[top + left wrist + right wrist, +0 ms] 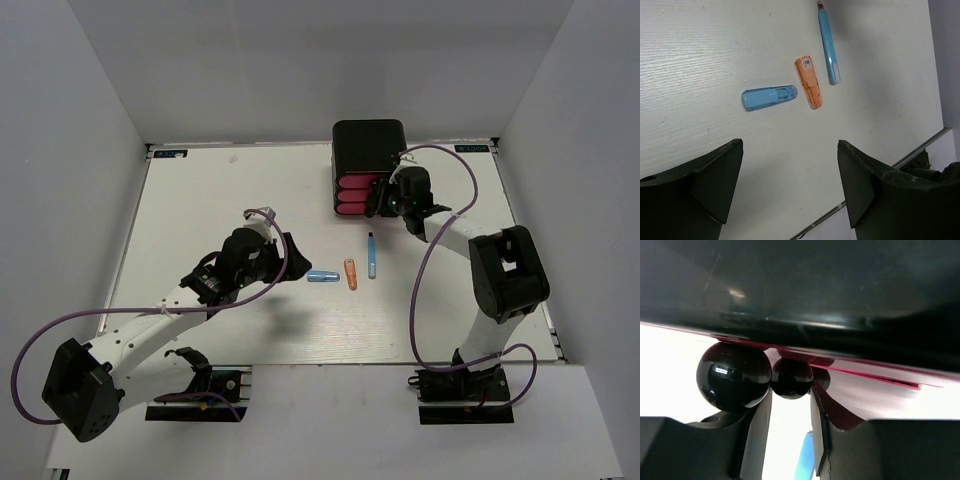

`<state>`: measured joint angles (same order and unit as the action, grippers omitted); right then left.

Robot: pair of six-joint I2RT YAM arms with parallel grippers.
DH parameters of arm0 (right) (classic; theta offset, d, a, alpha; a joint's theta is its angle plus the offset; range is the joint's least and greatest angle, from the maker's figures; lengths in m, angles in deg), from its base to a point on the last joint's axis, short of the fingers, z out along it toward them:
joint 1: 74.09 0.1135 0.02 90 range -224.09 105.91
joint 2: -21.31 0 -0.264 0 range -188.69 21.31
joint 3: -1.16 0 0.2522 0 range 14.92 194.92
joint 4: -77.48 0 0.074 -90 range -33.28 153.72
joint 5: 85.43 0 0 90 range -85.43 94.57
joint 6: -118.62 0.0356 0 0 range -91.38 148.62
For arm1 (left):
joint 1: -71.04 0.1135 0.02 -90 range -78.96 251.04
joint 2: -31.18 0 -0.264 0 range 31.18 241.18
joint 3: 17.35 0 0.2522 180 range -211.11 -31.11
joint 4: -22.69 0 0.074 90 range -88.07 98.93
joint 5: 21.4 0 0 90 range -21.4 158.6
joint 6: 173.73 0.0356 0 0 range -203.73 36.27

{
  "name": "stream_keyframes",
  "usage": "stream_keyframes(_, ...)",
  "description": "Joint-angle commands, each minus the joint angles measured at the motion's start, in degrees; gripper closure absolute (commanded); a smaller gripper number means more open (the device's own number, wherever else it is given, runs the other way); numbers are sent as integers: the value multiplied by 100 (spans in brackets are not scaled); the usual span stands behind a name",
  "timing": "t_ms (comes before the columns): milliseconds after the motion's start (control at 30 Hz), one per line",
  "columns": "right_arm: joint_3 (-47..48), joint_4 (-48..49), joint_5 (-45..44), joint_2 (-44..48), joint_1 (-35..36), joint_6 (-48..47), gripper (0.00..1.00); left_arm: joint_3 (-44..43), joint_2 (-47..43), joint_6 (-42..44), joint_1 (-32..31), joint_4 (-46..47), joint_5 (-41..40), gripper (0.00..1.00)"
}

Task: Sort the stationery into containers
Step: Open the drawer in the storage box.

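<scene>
A light-blue cylinder (322, 276), an orange cylinder (351, 273) and a blue pen (371, 255) lie mid-table. They also show in the left wrist view: the light-blue cylinder (769, 97), the orange cylinder (808, 81) and the pen (828, 45). My left gripper (290, 262) is open and empty, just left of the light-blue cylinder. The black cabinet (368, 145) holds three pink drawers (351, 196), all closed. My right gripper (380, 198) is at the drawer fronts, its fingers (756, 432) closed either side of the middle black knob (791, 377). The thin sticks are out of view.
White walls enclose the table on the left, back and right. The table's near edge (920, 150) runs close to my left gripper. Purple cables loop from both arms. A larger knob (734, 375) sits just left of the gripped one.
</scene>
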<state>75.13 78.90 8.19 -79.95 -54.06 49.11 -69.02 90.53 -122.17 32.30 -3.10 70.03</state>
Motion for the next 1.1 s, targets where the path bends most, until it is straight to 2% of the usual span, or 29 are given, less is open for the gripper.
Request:
stream_keyframes(0, 1, 380, -248, 227, 1, 104, 74, -32, -143, -15, -19, 43, -73, 14)
stream_keyframes(267, -1106, 310, -169, 1080, -25, 227, 75, 73, -38, -68, -19, 210, 33, 14)
stream_keyframes(400, -1362, 398, -116, 1318, 9, 122, 61, 73, -38, -68, -19, 263, 85, 14)
stream_keyframes(433, -1301, 424, -98, 1327, -17, 52, 52, 73, 23, -68, -19, 324, 85, 14)
stream_keyframes(500, -1222, 424, -81, 1310, -17, 16, 45, 21, 24, -68, -19, 324, 138, 14)
stream_keyframes(533, -1109, 407, -72, 1284, -26, -1, 35, 21, 24, -68, -19, 324, 138, 14)
stream_keyframes(667, -1011, 293, 95, 1284, -34, -115, 24, -32, 24, -68, -19, 272, 138, 14)
stream_keyframes(900, -1301, -76, 341, 1643, -8, -247, 24, 73, -134, -68, -19, 272, 85, 14)
stream_keyframes(1067, -1608, -567, 377, 2056, 36, -405, 30, 73, -134, -68, -19, 272, 85, 14)
